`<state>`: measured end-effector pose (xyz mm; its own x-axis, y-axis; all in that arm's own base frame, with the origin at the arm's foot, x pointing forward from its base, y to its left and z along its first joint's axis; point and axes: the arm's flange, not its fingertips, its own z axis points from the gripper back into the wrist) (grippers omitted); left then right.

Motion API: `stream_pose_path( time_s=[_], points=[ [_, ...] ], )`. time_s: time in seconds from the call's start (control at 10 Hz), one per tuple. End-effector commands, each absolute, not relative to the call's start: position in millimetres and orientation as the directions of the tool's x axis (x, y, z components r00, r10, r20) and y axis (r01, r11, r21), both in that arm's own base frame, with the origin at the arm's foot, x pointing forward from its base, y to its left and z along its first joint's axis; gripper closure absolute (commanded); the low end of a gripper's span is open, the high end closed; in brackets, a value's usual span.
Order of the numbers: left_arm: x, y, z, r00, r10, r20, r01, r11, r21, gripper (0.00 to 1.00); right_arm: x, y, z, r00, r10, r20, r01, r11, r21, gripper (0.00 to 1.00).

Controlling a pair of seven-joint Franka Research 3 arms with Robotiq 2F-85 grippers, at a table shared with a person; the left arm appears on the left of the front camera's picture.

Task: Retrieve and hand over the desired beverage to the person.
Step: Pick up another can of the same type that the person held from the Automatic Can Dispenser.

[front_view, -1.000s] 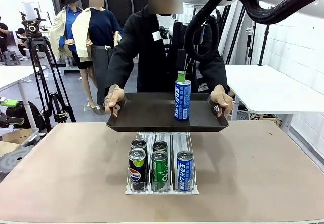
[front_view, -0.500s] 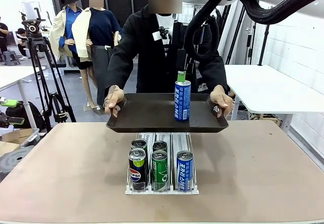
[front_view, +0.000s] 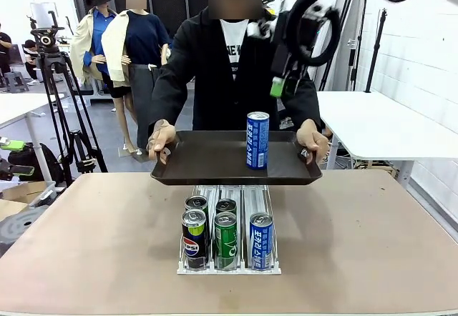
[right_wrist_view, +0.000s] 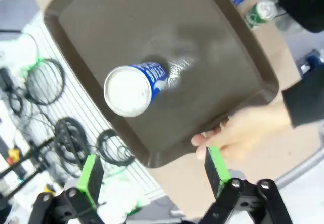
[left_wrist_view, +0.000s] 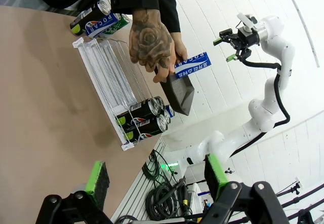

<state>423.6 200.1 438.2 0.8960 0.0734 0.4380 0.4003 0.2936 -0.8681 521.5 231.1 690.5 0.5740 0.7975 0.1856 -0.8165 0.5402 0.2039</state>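
Note:
The person (front_view: pixel 207 73) stands across the table and holds a dark tray (front_view: pixel 204 162) level with both hands. A blue beverage can (front_view: pixel 257 139) stands upright on the tray. My right gripper (front_view: pixel 285 84) hangs open above and to the right of the can, apart from it. Its wrist view looks down on the blue can (right_wrist_view: pixel 132 88), the tray (right_wrist_view: pixel 202 41) and a hand (right_wrist_view: pixel 238 133) on the tray's rim, with my right gripper (right_wrist_view: pixel 152 171) open and holding nothing. My left gripper (left_wrist_view: pixel 157 176) is open and holds nothing, low beside the table.
A clear can rack (front_view: pixel 229 267) sits mid-table just below the tray. A Pepsi can (front_view: pixel 194 239), a green can (front_view: pixel 225 239) and a blue can (front_view: pixel 261 241) stand at its front, with two more behind. Bare tabletop (front_view: pixel 86 237) lies on both sides.
My right gripper has lifted from just above the blue can up and to the right. The can stays standing on the tray. The person and the tray have not moved.

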Motion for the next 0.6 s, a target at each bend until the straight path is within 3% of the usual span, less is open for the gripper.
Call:
stream_pose_path(
  time_s=[0.0,0.5],
  points=[
    [423.1,201.1,439.6,0.895,0.071,0.441,0.402,0.299,-0.865,0.0,525.4,200.5,720.0,0.652,0.71,0.266,-0.758,0.599,0.258,0.0],
    [423.1,201.1,439.6,0.895,0.071,0.441,0.402,0.299,-0.865,0.0,526.8,53.3,710.9,0.799,0.441,0.409,-0.601,0.604,0.523,0.0]
  ],
)
